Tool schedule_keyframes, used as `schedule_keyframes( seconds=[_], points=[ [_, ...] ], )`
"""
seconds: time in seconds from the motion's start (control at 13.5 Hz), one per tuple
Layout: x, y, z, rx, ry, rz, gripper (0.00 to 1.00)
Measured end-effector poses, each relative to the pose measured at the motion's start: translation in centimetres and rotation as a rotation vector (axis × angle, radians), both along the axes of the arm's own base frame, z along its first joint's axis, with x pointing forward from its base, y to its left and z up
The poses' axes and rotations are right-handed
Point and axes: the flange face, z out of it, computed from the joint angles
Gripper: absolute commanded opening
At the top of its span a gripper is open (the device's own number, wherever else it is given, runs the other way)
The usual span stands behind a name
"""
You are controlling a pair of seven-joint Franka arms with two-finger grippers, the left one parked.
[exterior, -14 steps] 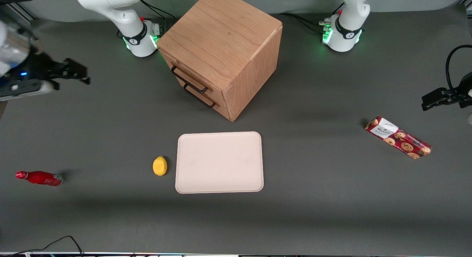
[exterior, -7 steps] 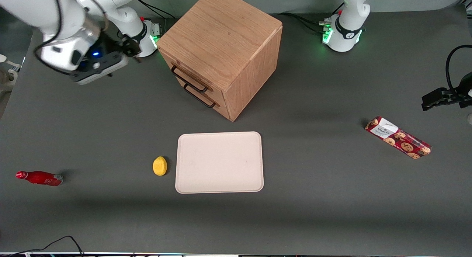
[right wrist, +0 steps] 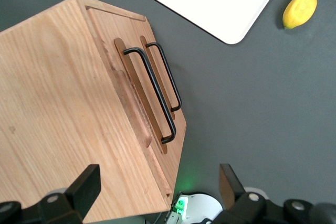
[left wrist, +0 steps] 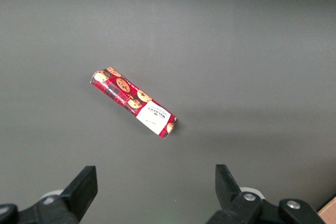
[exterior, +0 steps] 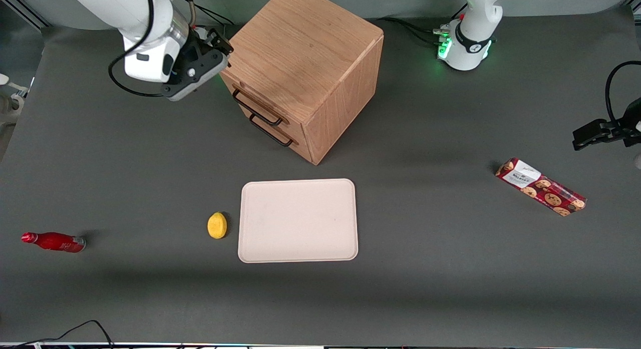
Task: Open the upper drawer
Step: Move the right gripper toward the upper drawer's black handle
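Nearest the front camera we see a pale cream rectangular tray (exterior: 298,220) flat on the dark grey surface (exterior: 430,269), with a small yellow lemon (exterior: 217,225) just beside it and a red bottle (exterior: 53,242) lying toward the working arm's end. A red cookie packet (exterior: 540,187) lies toward the parked arm's end. Farther from the camera stands the light-oak cube cabinet (exterior: 302,71), turned at an angle. Its upper drawer (right wrist: 137,109) is shut flush, its thin black bar handle (right wrist: 151,94) running level along the front, just above the bottom drawer's handle (right wrist: 169,76). Open surface lies in front of the drawers. The black gripper (exterior: 214,40) hangs near the cabinet's top corner, above the handles and touching nothing, fingers (right wrist: 84,186) spread apart.
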Motion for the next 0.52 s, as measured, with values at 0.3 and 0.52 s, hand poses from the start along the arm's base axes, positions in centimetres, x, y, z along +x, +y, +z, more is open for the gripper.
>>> schedule_keyframes(
  seconds=[0.3,0.52],
  points=[
    [2.3,0.2,-4.5,0.030,0.093,0.039,1.00],
    [3.3,0.3,-6.7,0.034,0.123,0.077,1.00]
  ],
)
